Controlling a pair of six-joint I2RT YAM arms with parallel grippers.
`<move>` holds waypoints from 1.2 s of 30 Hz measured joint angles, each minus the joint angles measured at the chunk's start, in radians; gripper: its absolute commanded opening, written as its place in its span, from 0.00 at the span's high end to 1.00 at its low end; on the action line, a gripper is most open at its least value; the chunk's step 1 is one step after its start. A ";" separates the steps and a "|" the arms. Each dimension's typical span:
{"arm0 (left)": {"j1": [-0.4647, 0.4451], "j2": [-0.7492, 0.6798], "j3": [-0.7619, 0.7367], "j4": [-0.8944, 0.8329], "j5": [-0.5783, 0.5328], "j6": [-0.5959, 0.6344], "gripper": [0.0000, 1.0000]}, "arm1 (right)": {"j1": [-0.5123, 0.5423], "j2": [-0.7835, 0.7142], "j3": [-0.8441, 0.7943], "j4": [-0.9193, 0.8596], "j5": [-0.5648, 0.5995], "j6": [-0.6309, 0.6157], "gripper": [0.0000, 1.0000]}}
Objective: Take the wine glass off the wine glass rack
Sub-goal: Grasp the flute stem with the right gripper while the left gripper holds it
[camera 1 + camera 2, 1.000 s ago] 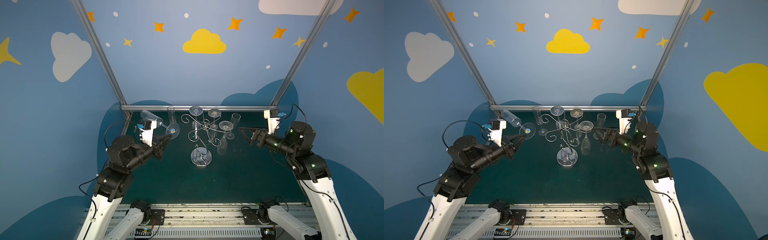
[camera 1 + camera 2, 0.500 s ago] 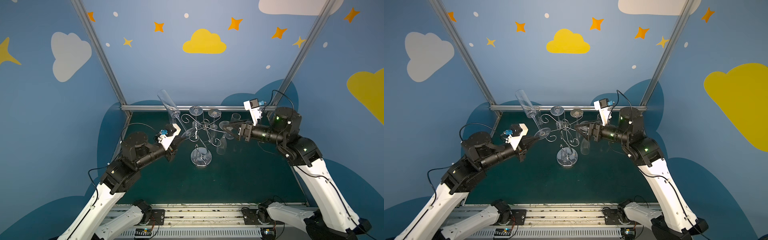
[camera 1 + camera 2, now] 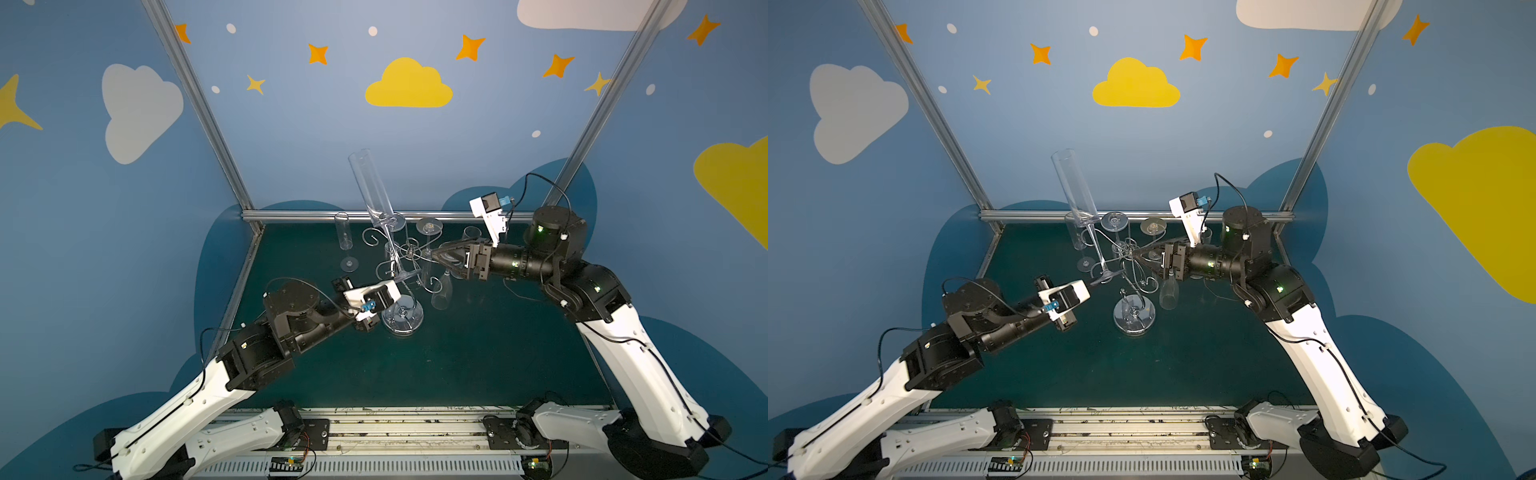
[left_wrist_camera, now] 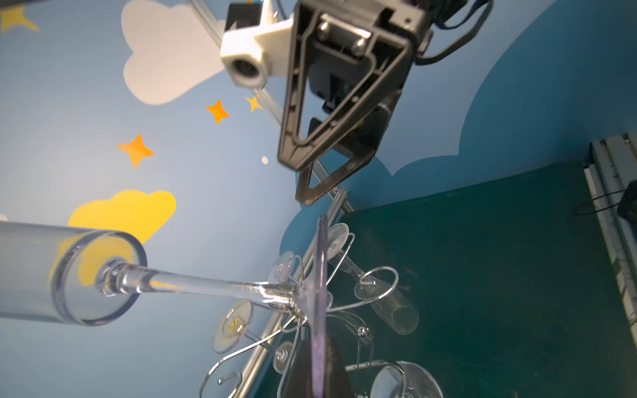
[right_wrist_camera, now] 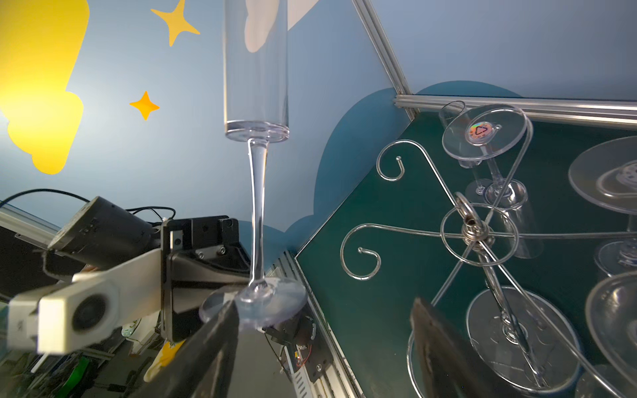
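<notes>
Right wrist: left jaws clamp tall clear wine glass (image 5: 255, 69) by foot; right jaws apart. Lower upright, avoiding silver wire rack (image 5: 479, 234).

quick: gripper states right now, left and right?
Left gripper: shut on the foot of the champagne flute.
Right gripper: open, holding nothing.
</notes>
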 measured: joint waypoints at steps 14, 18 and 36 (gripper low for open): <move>-0.118 0.098 -0.024 0.067 -0.143 0.208 0.97 | 0.077 0.027 0.000 0.006 -0.001 -0.003 0.34; -0.124 0.110 -0.024 0.067 -0.145 0.225 0.97 | 0.091 0.029 0.000 0.006 0.002 -0.018 0.41; -0.135 0.112 -0.024 0.067 -0.159 0.245 0.97 | 0.130 0.060 0.000 -0.003 0.043 -0.068 0.99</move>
